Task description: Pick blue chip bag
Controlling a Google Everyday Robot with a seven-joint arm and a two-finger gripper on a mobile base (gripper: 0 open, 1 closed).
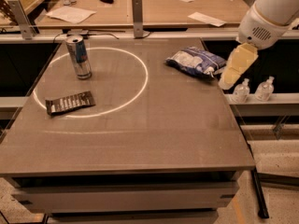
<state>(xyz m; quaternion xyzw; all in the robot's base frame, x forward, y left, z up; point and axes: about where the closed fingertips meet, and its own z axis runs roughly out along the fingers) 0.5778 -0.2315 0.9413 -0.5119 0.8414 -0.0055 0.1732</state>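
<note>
The blue chip bag [194, 60], puffy and crinkled with white patches, lies at the far right of the grey table [140, 139]. My gripper [227, 81], cream-coloured under a white arm housing [264, 20], hangs just beyond the table's right edge. It is right of the bag and close to the bag's right end, and I see no contact. It holds nothing that I can see.
A silver-and-blue drink can [79, 57] stands at the far left inside a white ring. A flat dark brown wrapper [70, 102] lies in front of it. Two small clear bottles [252, 90] stand on a ledge right of the table, below the gripper. A desk with papers is behind.
</note>
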